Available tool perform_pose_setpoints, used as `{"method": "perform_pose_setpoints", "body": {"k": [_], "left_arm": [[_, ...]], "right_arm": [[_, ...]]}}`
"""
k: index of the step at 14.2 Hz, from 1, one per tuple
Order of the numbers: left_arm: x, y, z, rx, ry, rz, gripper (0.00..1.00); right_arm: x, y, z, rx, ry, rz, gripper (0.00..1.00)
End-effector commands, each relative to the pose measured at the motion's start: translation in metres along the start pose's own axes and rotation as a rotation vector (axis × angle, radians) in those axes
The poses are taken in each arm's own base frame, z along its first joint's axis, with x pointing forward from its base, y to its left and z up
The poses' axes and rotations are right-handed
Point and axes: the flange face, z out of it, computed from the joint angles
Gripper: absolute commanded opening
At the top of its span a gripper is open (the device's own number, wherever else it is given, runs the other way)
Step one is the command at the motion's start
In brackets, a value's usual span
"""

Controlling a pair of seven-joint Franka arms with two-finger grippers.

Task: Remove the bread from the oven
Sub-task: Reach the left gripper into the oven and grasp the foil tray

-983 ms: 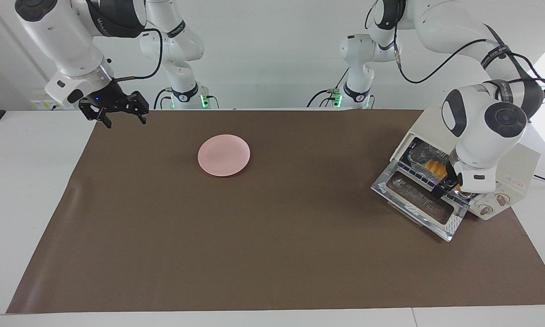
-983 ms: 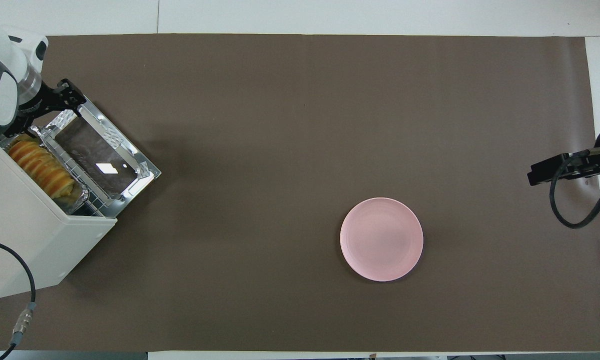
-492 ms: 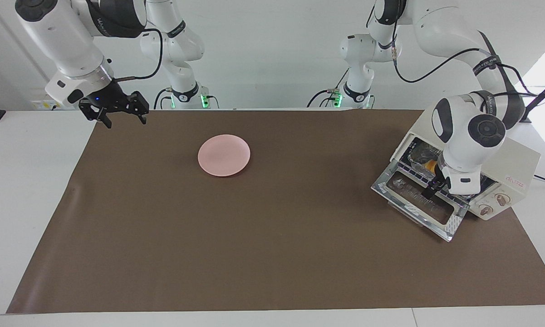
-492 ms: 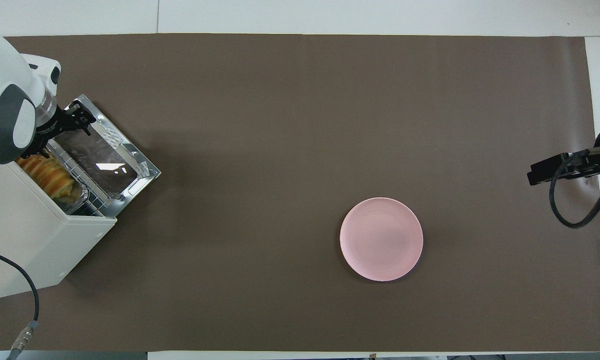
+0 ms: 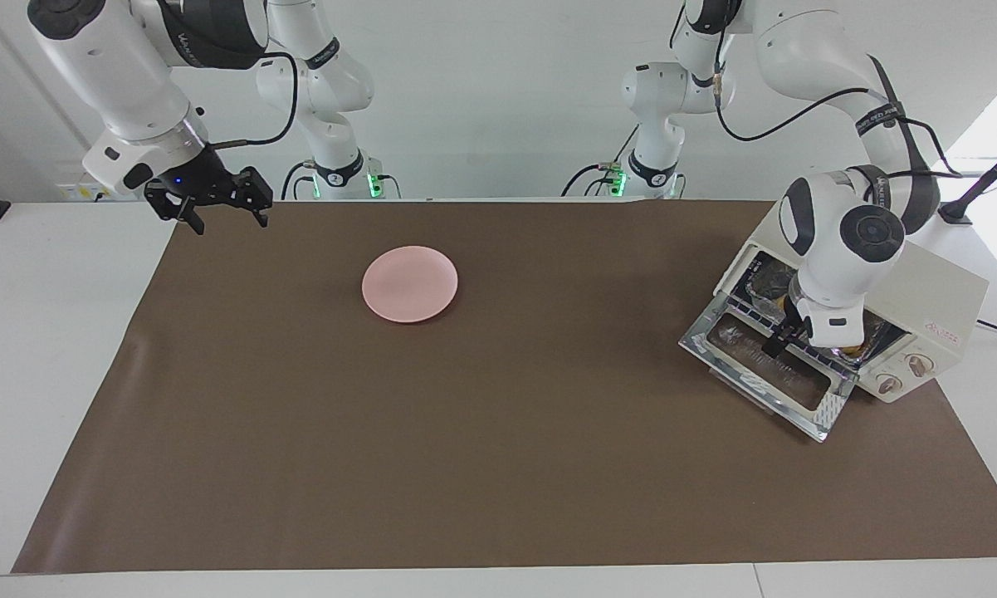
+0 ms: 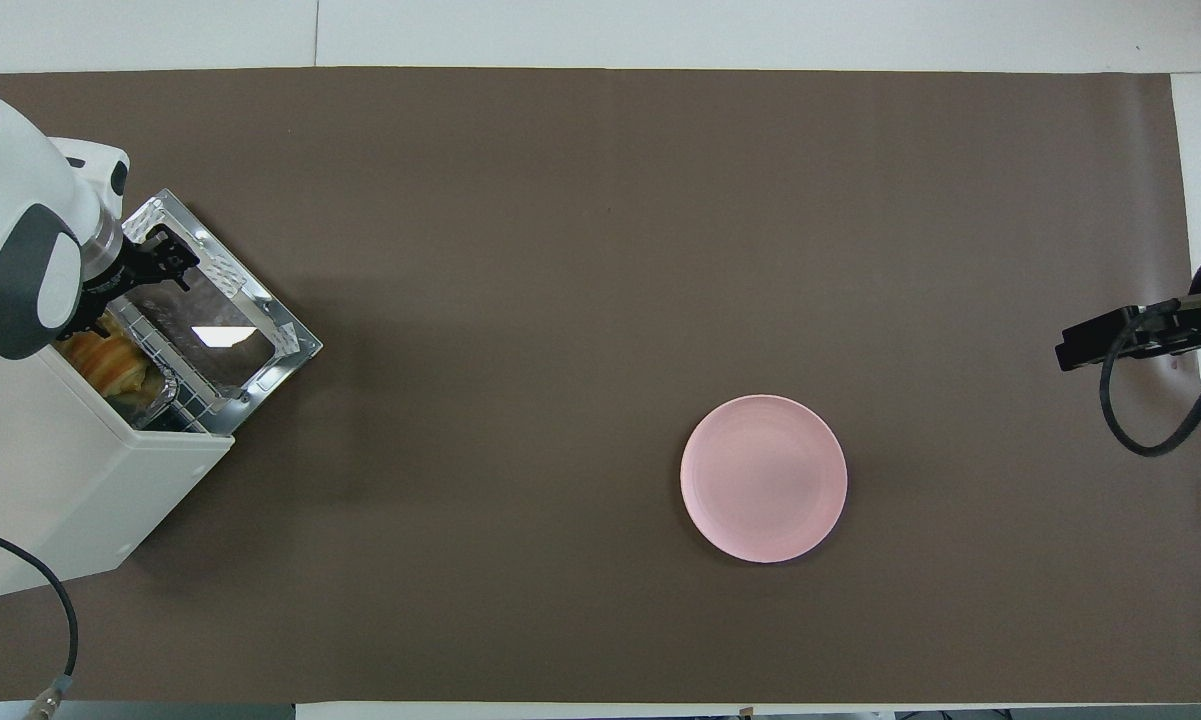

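Bread [image 6: 110, 362] in foil tray [image 6: 156, 394] inside open oven [image 6: 70, 480], left gripper [image 5: 776, 342] state unclear

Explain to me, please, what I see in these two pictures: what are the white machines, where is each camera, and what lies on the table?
The white machines are two robot arms, each ending in a two-finger gripper. One picture faces them from across the table; the other looks down from above their own end.

On the brown mat lies an empty pink plate. At the left arm's end stands a cream toaster oven with its glass door dropped open. Inside, the bread lies in a foil tray.

The left gripper hangs over the open door at the oven's mouth and holds nothing. The right gripper waits, open and empty, above the mat's corner at the right arm's end.
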Motion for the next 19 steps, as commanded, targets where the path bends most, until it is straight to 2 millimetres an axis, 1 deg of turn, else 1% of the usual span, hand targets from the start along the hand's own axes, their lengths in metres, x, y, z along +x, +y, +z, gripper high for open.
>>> {"method": "perform_pose_setpoints", "body": {"k": [1, 2, 3, 4, 5, 6, 8, 9, 10, 11, 12, 13, 14, 15, 16, 17, 18, 19], "left_arm": [[-0.009, -0.006, 0.005, 0.001, 0.028, -0.008, 0.93], [-0.010, -0.007, 0.007, 0.003, 0.024, -0.007, 0.80], [-0.009, -0.008, 0.006, 0.001, 0.026, -0.006, 0.59], [-0.010, -0.010, 0.010, 0.009, 0.018, -0.004, 0.39], [-0.011, -0.013, 0.013, 0.013, 0.011, -0.001, 0.29], [-0.014, -0.016, 0.018, 0.013, 0.007, 0.001, 0.22], [-0.016, -0.020, 0.020, 0.012, 0.006, 0.001, 0.00], [-0.015, -0.021, 0.021, 0.009, 0.008, 0.014, 0.00], [-0.014, -0.014, 0.015, -0.002, 0.025, 0.033, 0.00], [-0.009, -0.005, 0.002, -0.022, 0.052, 0.040, 0.00], [-0.008, 0.018, -0.013, -0.050, 0.078, 0.061, 0.00], [-0.012, 0.048, -0.034, -0.098, 0.110, 0.085, 0.00], [-0.022, 0.076, -0.058, -0.149, 0.132, 0.110, 0.00], [-0.035, 0.105, -0.072, -0.189, 0.138, 0.140, 0.00], [-0.056, 0.135, -0.094, -0.240, 0.134, 0.173, 0.00], [-0.090, 0.167, -0.108, -0.271, 0.123, 0.231, 0.00], [-0.132, 0.195, -0.117, -0.281, 0.121, 0.300, 0.00], [-0.168, 0.216, -0.120, -0.287, 0.118, 0.362, 0.00]], "right_arm": [[-0.006, 0.003, -0.002, -0.008, -0.007, -0.015, 1.00], [-0.006, 0.003, -0.002, -0.008, -0.008, -0.015, 1.00], [-0.006, 0.003, -0.002, -0.008, -0.007, -0.015, 1.00], [-0.006, 0.003, -0.002, -0.008, -0.008, -0.015, 1.00], [-0.006, 0.003, -0.002, -0.008, -0.008, -0.015, 1.00], [-0.006, 0.003, -0.002, -0.008, -0.007, -0.015, 1.00], [-0.006, 0.003, -0.002, -0.008, -0.008, -0.015, 1.00], [-0.006, 0.003, -0.002, -0.008, -0.007, -0.015, 1.00], [-0.006, 0.003, -0.002, -0.008, -0.008, -0.015, 1.00], [-0.006, 0.003, -0.002, -0.008, -0.009, -0.016, 1.00], [-0.006, 0.003, -0.002, -0.008, -0.007, -0.016, 1.00], [-0.006, 0.003, -0.002, -0.008, -0.007, -0.016, 1.00], [-0.006, 0.003, -0.002, -0.008, -0.008, -0.016, 1.00], [-0.007, 0.004, -0.002, -0.007, -0.008, -0.015, 1.00], [-0.007, 0.004, -0.002, -0.007, -0.008, -0.015, 1.00], [-0.007, 0.004, -0.002, -0.007, -0.008, -0.015, 1.00], [-0.007, 0.005, -0.003, -0.008, -0.005, -0.013, 1.00], [-0.007, 0.005, -0.002, -0.007, -0.008, -0.013, 1.00]]}}
